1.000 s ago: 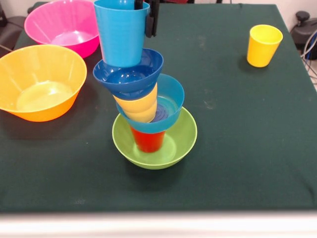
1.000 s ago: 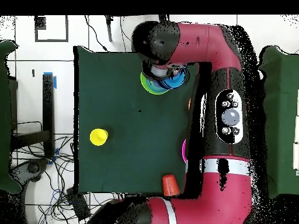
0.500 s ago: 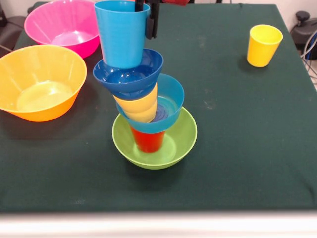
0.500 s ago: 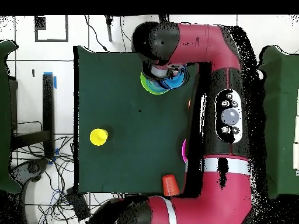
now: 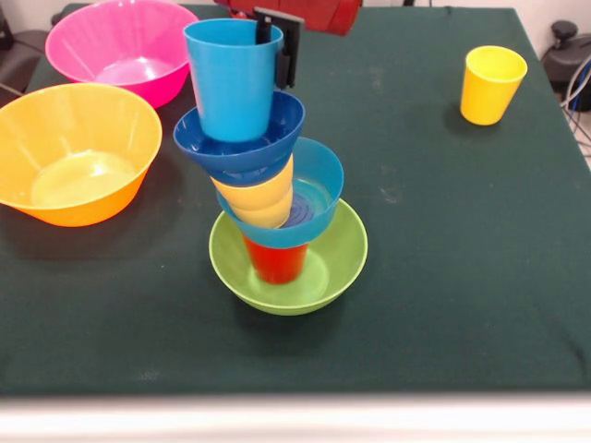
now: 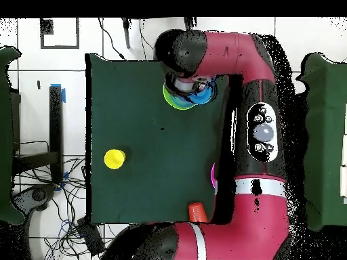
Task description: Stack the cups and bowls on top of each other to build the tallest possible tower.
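The tower stands in the middle of the front view: green bowl point(image 5: 332, 263), red cup point(image 5: 275, 262), light blue bowl point(image 5: 323, 180), a yellow cup point(image 5: 260, 198), dark blue bowl point(image 5: 242, 148), and the light blue cup point(image 5: 231, 78) held above. The column leans left. My gripper point(image 5: 277, 55) is shut on the light blue cup's right rim, one finger inside and one outside. The cup's base still hangs just above the dark blue bowl's bottom. In the overhead view the arm point(image 6: 183, 51) hides most of the tower; only the green bowl's rim point(image 6: 169, 99) and some blue show.
The pink bowl point(image 5: 120, 41) and the yellow-orange bowl point(image 5: 74, 152) sit at the left. A second yellow cup point(image 5: 491, 83) stands at the far right, also seen in the overhead view point(image 6: 114, 158). An orange cup point(image 6: 197, 211) stands at the table's edge near the robot's base.
The gripper has come down with the light blue cup, which now hangs lower over the dark blue bowl. The rest of the tower has not moved.
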### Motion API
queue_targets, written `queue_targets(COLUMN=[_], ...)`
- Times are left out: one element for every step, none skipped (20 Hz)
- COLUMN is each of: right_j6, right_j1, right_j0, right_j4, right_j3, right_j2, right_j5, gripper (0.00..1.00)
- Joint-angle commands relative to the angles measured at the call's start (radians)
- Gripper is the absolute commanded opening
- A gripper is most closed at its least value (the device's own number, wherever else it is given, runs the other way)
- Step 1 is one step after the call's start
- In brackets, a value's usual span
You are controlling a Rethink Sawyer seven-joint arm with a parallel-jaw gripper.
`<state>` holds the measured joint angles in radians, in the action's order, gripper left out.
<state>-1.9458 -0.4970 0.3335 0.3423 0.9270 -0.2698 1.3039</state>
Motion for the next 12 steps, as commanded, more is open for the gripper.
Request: queue_targets(right_j6=[0.229, 0.227, 0.225, 0.225, 0.225, 0.225, 0.225, 0.227, 0.228, 0.228, 0.230, 0.227], right_j1=[0.031, 0.037, 0.038, 0.041, 0.041, 0.041, 0.041, 0.043, 0.042, 0.038, 0.038, 0.038], right_j0=[-0.011, -0.012, -0.013, -0.014, -0.015, -0.016, -0.017, -0.017, -0.017, -0.017, -0.017, -0.018], right_j4=[0.058, 0.059, 0.060, 0.060, 0.061, 0.062, 0.062, 0.063, 0.064, 0.063, 0.063, 0.058], right_j3=[0.086, 0.079, 0.078, 0.075, 0.073, 0.071, 0.070, 0.067, 0.066, 0.068, 0.069, 0.068], right_j2=[-0.056, -0.056, -0.055, -0.055, -0.054, -0.053, -0.053, -0.054, -0.053, -0.052, -0.052, -0.052], right_j5=[-0.058, -0.055, -0.057, -0.056, -0.053, -0.051, -0.050, -0.049, -0.047, -0.046, -0.045, -0.029], gripper=[0.00, 0.00, 0.00, 0.00, 0.00, 0.00, 0.00, 0.00, 0.00, 0.00, 0.00, 0.00])
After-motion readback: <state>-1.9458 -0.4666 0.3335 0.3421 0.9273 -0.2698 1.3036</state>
